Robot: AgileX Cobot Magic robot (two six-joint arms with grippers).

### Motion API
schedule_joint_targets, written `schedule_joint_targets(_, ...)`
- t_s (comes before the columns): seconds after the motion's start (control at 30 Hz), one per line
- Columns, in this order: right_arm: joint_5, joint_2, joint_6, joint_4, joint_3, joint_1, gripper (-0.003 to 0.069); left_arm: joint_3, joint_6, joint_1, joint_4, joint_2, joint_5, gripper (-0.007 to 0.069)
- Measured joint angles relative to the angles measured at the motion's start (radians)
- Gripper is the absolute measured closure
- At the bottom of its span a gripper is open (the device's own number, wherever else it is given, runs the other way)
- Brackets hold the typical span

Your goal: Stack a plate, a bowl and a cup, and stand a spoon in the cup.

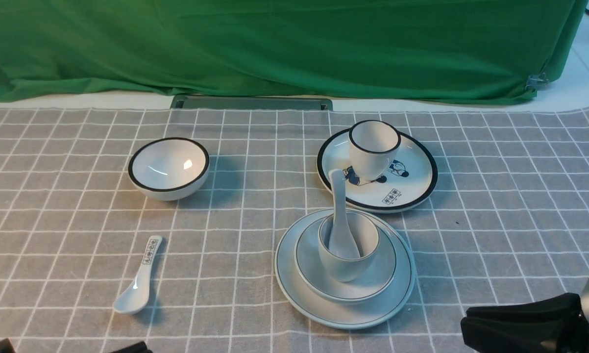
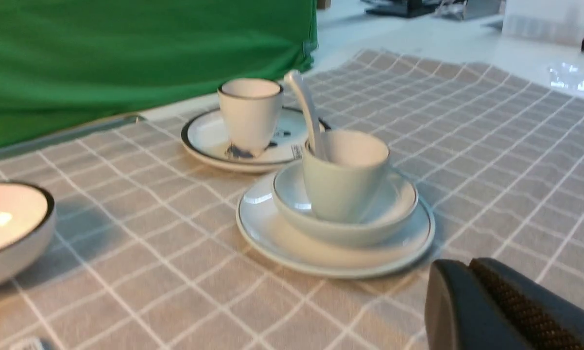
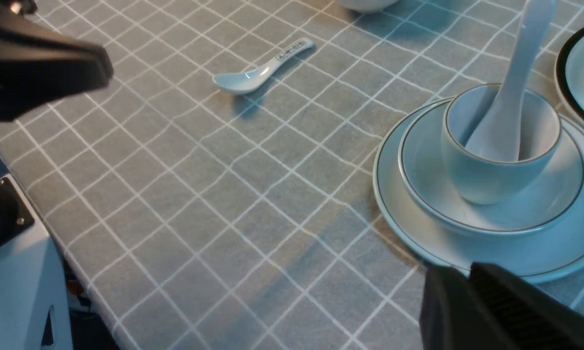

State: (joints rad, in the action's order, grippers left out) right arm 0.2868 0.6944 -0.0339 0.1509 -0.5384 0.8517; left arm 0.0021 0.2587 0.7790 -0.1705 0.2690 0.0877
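The pale blue-grey plate lies near the front, right of centre. The pale blue-grey bowl sits in it, and the cup stands in the bowl. The plain white spoon stands in the cup, its handle leaning up toward the back. The stack also shows in the left wrist view, cup and spoon, and in the right wrist view, cup and plate. My left gripper is shut and empty, short of the plate. My right gripper is shut and empty, raised at the front right.
A white black-rimmed bowl stands at the back left. A cartoon plate carrying a white black-rimmed cup sits just behind the stack. A small spoon with black characters lies front left. A green cloth hangs behind the table.
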Motion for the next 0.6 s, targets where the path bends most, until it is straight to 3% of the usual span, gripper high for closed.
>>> schedule_joint_targets(0.13,0.001,-0.056,-0.008,-0.012,0.015,-0.076,0.0612,0.004,0.000,0.000,0.000,-0.002,-0.001,0.0615)
schedule_joint_targets(0.33,-0.043,-0.323,-0.060,-0.002,0.269,-0.495,0.0643,0.004,0.000,0.000,0.000,-0.002,-0.021,0.0614)
schedule_joint_targets(0.43,-0.056,-0.497,-0.117,-0.002,0.402,-0.648,0.0642,0.004,0.000,0.000,0.000,-0.002,-0.024,0.0613)
schedule_joint_targets(0.6,-0.062,-0.663,-0.138,-0.001,0.534,-0.745,0.0642,0.004,0.000,0.000,0.000,-0.002,-0.025,0.0613)
